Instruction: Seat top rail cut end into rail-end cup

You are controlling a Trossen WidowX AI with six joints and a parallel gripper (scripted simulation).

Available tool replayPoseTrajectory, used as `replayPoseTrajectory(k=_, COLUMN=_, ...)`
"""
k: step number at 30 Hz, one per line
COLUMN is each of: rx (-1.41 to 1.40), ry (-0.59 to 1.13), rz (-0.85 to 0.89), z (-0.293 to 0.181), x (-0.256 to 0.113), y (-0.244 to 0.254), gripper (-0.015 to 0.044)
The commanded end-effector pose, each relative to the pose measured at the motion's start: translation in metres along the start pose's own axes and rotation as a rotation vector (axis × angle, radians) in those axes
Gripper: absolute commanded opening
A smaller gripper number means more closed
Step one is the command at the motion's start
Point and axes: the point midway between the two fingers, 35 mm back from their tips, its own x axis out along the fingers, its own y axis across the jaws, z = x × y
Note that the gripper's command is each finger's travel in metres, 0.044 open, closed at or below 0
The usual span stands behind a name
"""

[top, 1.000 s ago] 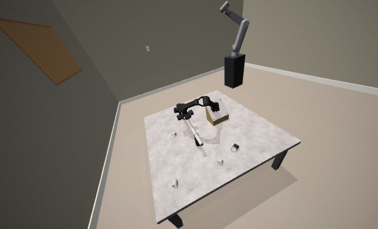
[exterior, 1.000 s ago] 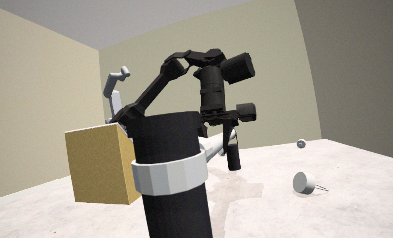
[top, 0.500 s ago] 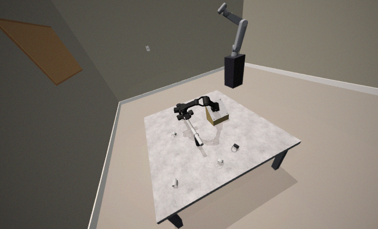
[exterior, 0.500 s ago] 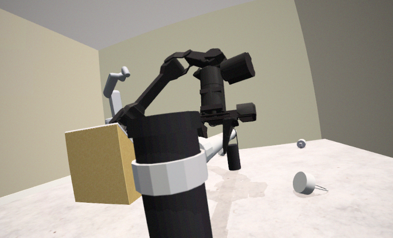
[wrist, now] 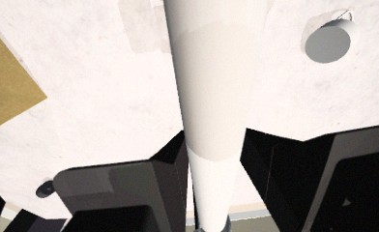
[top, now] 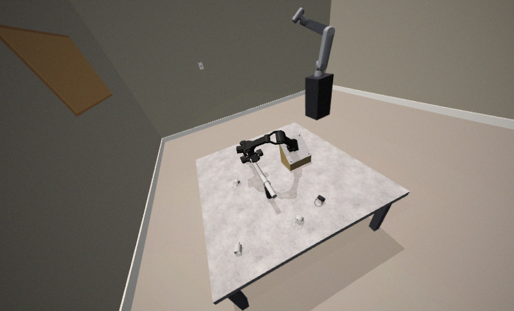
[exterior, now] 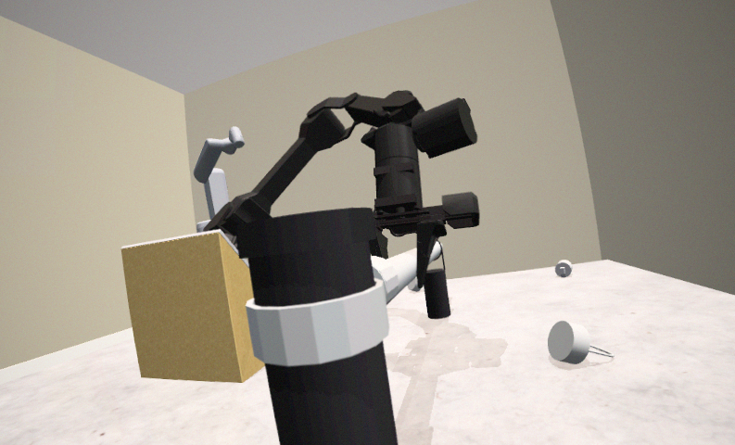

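The white rail (top: 260, 173) (exterior: 408, 270) (wrist: 216, 87) runs between my gripper's fingers (exterior: 401, 265) (wrist: 215, 137); my gripper is shut on it. The rail's far part passes through the loop on the small black post (top: 268, 192) (exterior: 437, 293). The big black post (exterior: 332, 397) stands nearest in the exterior view, with its black cap (exterior: 305, 236) on top. The grey brace band (exterior: 315, 333) circles it a little below the cap. A pale faceted cup (exterior: 382, 270) shows beside the post at the rail's near end; how deep the rail sits in it is hidden.
The arm's base stands on a yellow-sided box (top: 300, 162) (exterior: 175, 309) (wrist: 3, 92). Loose fittings lie on the table (top: 352, 192): a white cap (top: 236, 183) (exterior: 568, 341) (wrist: 328, 44), a black fitting with a ring (top: 321, 198), and two pale ones (top: 299, 219) (top: 238, 249).
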Motion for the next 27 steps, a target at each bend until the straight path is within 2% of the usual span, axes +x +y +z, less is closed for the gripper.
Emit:
replayPoseTrajectory(k=1, rx=0.000, ry=0.001, rz=0.000, z=-0.0001, x=-0.0001, y=0.0000, gripper=0.0000)
replayPoseTrajectory(k=27, rx=-0.001, ry=0.011, rz=0.000, z=-0.0045, x=-0.0030, y=-0.0007, gripper=0.0000)
